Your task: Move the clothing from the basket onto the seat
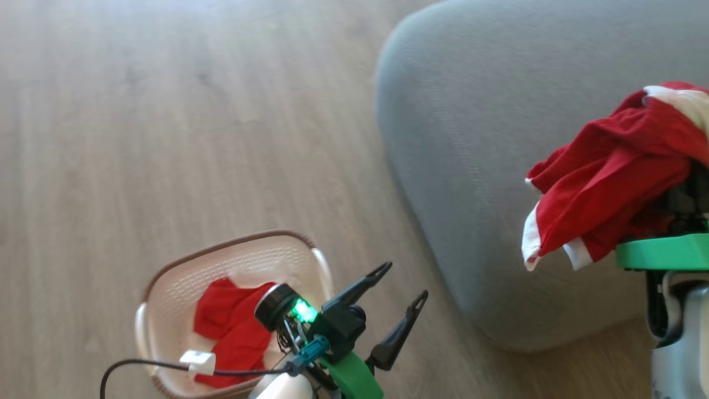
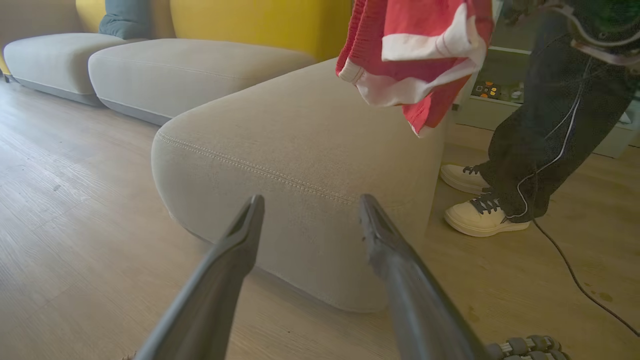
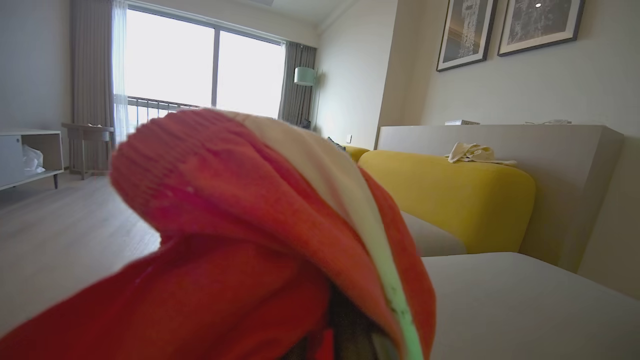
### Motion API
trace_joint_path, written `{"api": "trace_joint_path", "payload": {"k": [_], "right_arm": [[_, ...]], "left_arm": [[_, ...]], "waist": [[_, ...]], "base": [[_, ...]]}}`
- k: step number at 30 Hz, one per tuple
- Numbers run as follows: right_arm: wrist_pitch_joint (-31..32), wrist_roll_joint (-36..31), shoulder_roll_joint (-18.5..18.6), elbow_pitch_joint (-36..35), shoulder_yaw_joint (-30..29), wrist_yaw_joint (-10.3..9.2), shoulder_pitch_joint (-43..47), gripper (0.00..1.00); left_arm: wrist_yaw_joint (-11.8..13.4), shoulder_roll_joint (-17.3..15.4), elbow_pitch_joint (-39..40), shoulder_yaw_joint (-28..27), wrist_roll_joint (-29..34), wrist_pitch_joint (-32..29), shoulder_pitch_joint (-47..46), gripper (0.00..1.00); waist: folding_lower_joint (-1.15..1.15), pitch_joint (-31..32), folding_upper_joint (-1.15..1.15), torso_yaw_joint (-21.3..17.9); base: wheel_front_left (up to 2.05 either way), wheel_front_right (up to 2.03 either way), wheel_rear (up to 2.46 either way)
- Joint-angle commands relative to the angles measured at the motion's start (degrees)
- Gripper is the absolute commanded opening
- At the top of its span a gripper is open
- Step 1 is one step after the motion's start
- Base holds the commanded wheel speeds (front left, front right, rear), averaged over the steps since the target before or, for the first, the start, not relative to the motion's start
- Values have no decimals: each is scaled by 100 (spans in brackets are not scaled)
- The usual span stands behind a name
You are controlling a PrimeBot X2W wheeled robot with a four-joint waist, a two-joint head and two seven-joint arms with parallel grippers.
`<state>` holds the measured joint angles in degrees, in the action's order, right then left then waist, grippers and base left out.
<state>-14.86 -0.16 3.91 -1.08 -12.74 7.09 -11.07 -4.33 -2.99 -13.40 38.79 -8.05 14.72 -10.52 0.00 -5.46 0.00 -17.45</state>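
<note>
Red clothing [image 1: 609, 177] drapes over the right tool [image 1: 687, 202], hiding its fingers.

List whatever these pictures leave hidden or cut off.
- Right gripper: jaws buried under the draped red garment in head and right wrist views; they are shut.
- Basket: near end cut by head view's bottom edge; floor partly covered by the left gripper and another red garment.
- Person: left wrist view's top edge cuts off everything above the legs.
</note>
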Motion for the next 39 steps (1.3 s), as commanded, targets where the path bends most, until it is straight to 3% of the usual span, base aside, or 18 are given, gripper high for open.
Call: {"api": "trace_joint_path", "payload": {"k": [1,11,26,35,39], "right_arm": [[-14,3,53,-233,76,40,-185,0],[-14,-4,-10,-257,-191,40,-99,0],[-14,-23,-26,-255,-635,40,-198,0],[-14,67,546,92,-847,40,-1155,0],[-14,258,850,454,-1016,40,-1866,0]], "left_arm": [[20,11,242,-174,31,28,-250,100],[-11,11,406,-100,-1,28,-245,100],[4,11,381,-49,50,28,-327,100],[-73,-37,201,-190,377,28,-601,100],[-164,-270,96,-165,606,28,-853,100]], "waist": [[0,-45,0,-308],[0,-3,0,-1026],[0,-164,0,-1069],[0,-897,0,-1026],[0,-1458,0,-984]], "base": [[0,0,0],[0,0,0],[0,0,0],[0,0,0],[0,0,0]]}}
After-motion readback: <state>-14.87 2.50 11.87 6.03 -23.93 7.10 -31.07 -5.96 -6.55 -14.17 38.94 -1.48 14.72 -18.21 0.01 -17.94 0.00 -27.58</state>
